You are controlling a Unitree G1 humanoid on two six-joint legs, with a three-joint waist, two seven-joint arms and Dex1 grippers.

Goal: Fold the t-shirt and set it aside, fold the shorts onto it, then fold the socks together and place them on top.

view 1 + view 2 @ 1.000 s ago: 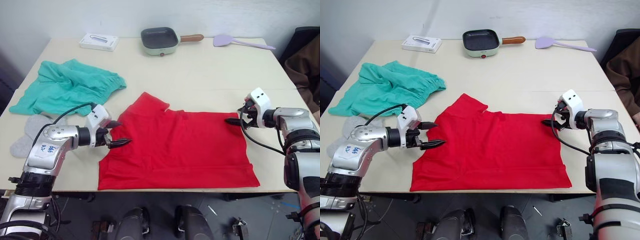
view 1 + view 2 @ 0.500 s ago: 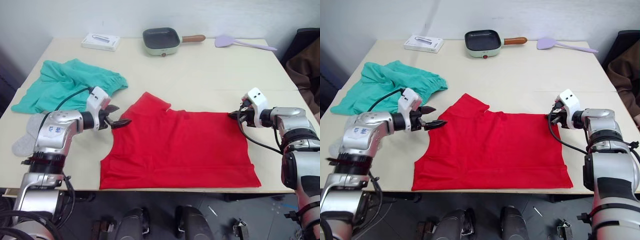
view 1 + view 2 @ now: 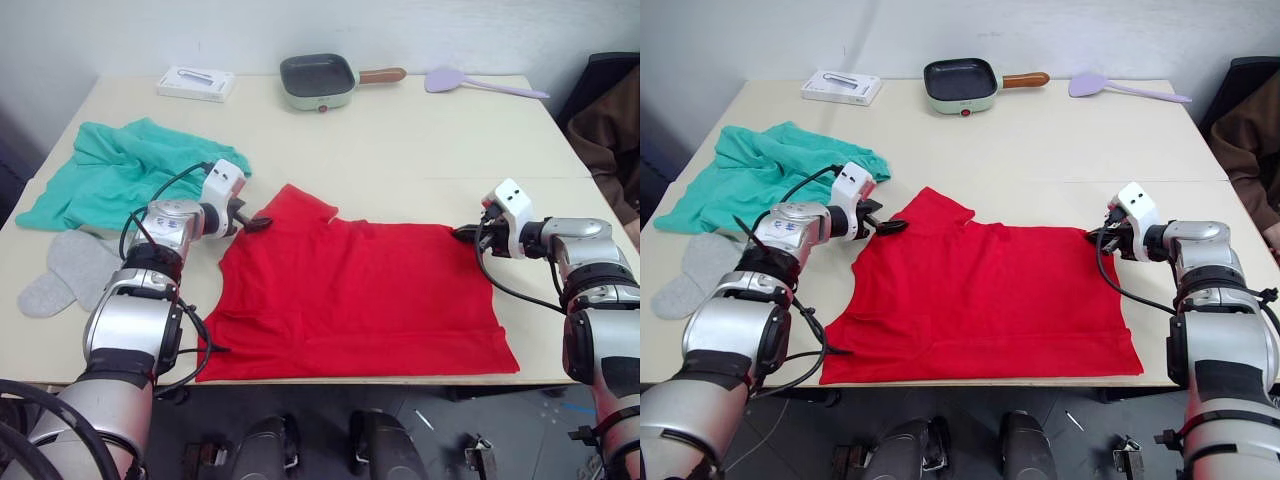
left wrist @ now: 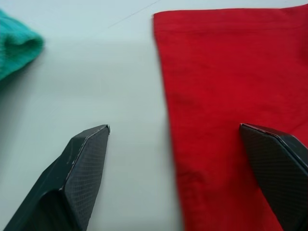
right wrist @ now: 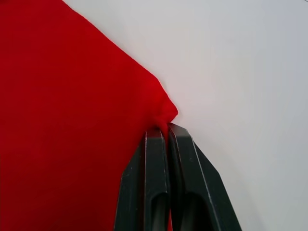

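Observation:
The red t-shirt (image 3: 360, 290) lies spread flat near the table's front edge. My left gripper (image 3: 252, 220) is open at the shirt's far left sleeve. In the left wrist view its fingers (image 4: 86, 168) straddle the sleeve's edge (image 4: 231, 72), one over bare table and one over cloth. My right gripper (image 3: 465, 233) is shut on the t-shirt's far right corner, and the cloth (image 5: 72, 120) bunches at its fingertips (image 5: 166, 131). The teal shorts (image 3: 120, 170) lie crumpled at the far left. The grey socks (image 3: 65, 270) lie in front of the shorts near the left edge.
At the table's back stand a white box (image 3: 195, 83), a small green pan (image 3: 318, 78) with a wooden handle, and a purple spatula (image 3: 470, 82). A dark chair with a brown garment (image 3: 610, 120) stands off the right side.
My left gripper has moved from the shirt's left side toward the far left sleeve, still open. My right gripper has shut on the shirt's far right corner.

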